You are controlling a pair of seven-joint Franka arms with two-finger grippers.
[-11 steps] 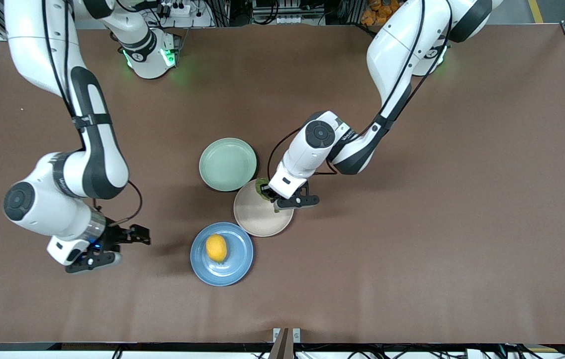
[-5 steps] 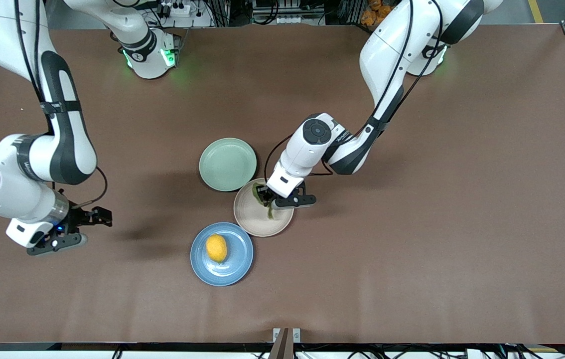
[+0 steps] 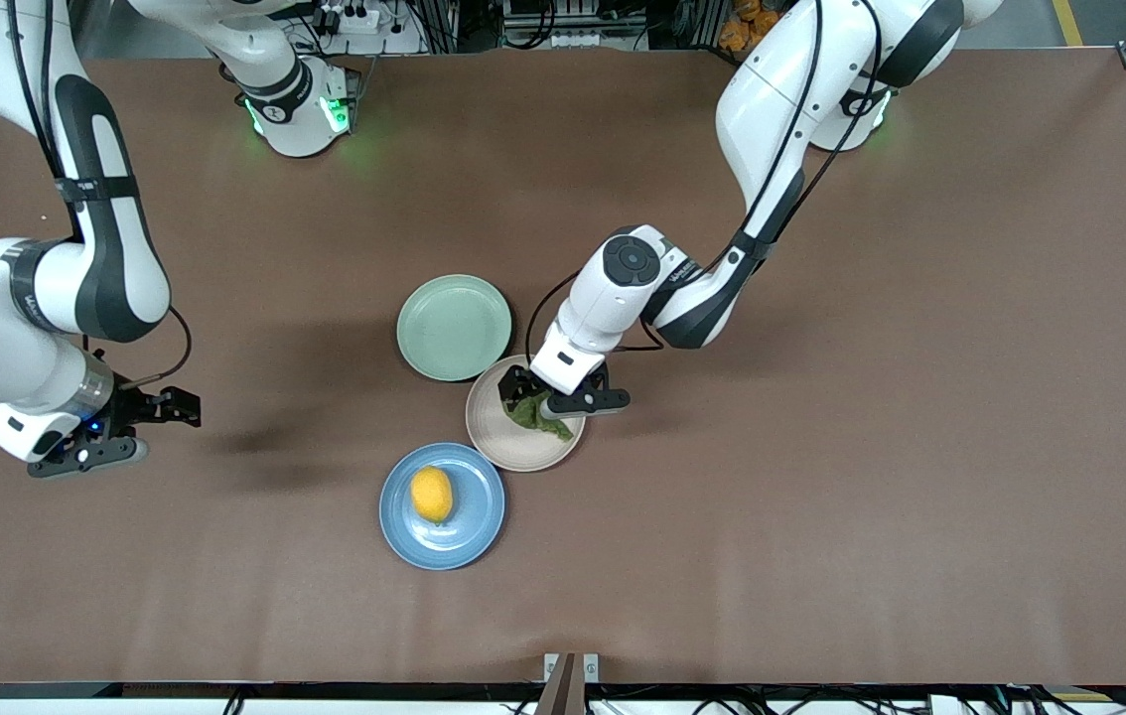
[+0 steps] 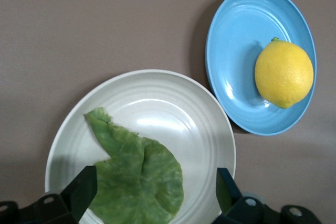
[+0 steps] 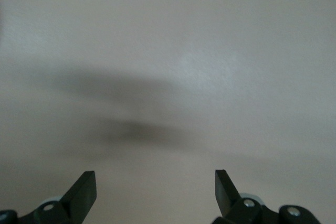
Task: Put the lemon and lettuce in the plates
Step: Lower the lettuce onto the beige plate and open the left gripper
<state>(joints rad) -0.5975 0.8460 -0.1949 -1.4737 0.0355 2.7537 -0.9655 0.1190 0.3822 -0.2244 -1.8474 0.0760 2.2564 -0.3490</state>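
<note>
Left hand [image 3: 556,394] hovers low over the beige plate [image 3: 508,445], fingers spread apart with nothing between them. The lettuce [image 3: 538,413] lies released on that plate, directly beneath the hand, on the part of the plate toward the left arm's end of the surface [image 3: 821,447]. In the left wrist view the leaf [image 4: 137,174] sits flat between the two fingertips [image 4: 81,190], its pointed tip reaching toward the plate's upper-left rim and its broad end under the wrist; the long axis runs slantwise from hand toward that rim.

Governing relation: the leaf is straight below the open hand, so a vertical withdrawal looks sufficient; a sideways move might drag the leaf.

Right hand [image 3: 116,432] waits over bare surface well toward the right arm's end, fingers apart, empty; the right wrist view shows only brown surface and shadow.

Blue plate [image 3: 442,492] sits nearer the front camera, just beside the beige plate, their rims close or overlapping. The lemon [image 3: 431,494] rests on it, long axis running near to far. A mint green plate [image 3: 454,327] stands farther back, empty.

Hidden: the leaf's broad end is cut off in the wrist view and part-covered by the hand in the front view. Whether a fingertip touches the leaf cannot be told.
</note>
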